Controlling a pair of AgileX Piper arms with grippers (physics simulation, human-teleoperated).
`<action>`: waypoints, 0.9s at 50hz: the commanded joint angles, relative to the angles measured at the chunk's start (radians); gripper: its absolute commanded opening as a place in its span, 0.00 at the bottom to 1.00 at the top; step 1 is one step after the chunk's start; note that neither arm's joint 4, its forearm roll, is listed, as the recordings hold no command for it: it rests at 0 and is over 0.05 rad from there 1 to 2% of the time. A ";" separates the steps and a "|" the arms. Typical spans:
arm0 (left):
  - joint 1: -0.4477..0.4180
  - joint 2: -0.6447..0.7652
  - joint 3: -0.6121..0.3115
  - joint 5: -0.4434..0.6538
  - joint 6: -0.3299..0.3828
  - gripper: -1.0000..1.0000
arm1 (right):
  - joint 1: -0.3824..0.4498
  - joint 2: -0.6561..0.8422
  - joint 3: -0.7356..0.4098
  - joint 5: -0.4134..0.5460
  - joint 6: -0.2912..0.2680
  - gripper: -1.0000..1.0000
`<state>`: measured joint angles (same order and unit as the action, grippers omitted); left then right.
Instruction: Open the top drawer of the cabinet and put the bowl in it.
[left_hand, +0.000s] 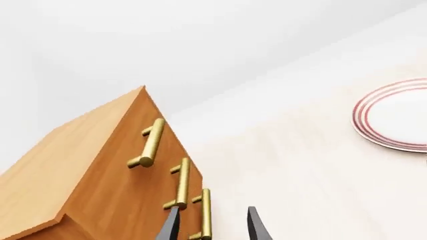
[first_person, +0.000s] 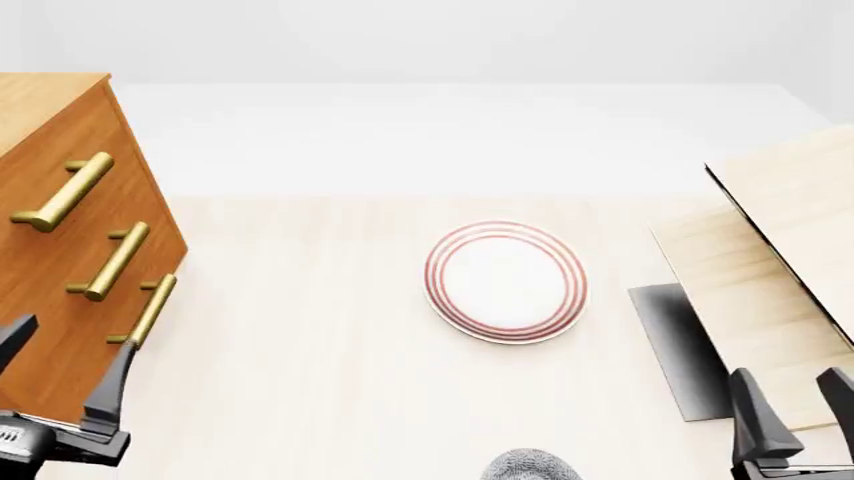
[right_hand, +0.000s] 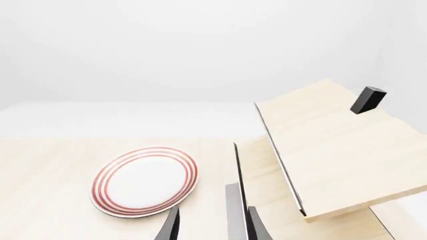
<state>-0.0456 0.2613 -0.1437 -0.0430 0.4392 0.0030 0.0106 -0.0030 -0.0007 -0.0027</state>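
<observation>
The orange-brown cabinet (first_person: 47, 260) stands at the left of the table with all three drawers closed. Its top drawer (first_person: 40, 165) carries the uppermost brass handle (first_person: 60, 192), also seen in the left wrist view (left_hand: 150, 142). My left gripper (first_person: 64, 365) is open, low in front of the cabinet near the lowest handle (left_hand: 203, 215), touching nothing. Only the speckled rim of the bowl (first_person: 531, 466) shows, at the near edge of the front view. My right gripper (first_person: 794, 398) is open and empty at the near right, well apart from the bowl.
A flat white plate with red rings (first_person: 506, 281) lies mid-table. Pale light-wood boards (first_person: 774, 250) lean at the right over a dark grey mat (first_person: 681, 350). A small dark block (right_hand: 368, 99) sits on the upper board.
</observation>
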 joint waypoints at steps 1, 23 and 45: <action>-0.003 0.106 -0.053 -0.005 0.192 1.00 | 0.000 0.002 0.001 -0.002 -0.001 1.00; -0.007 0.317 -0.142 -0.067 0.476 1.00 | 0.002 -0.002 0.001 0.004 -0.003 1.00; 0.106 0.275 -0.114 -0.091 0.785 1.00 | 0.003 0.002 0.001 0.002 -0.005 1.00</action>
<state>0.0092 0.5556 -0.2754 -0.1115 1.0815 0.0057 0.0124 -0.0023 0.0014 -0.0065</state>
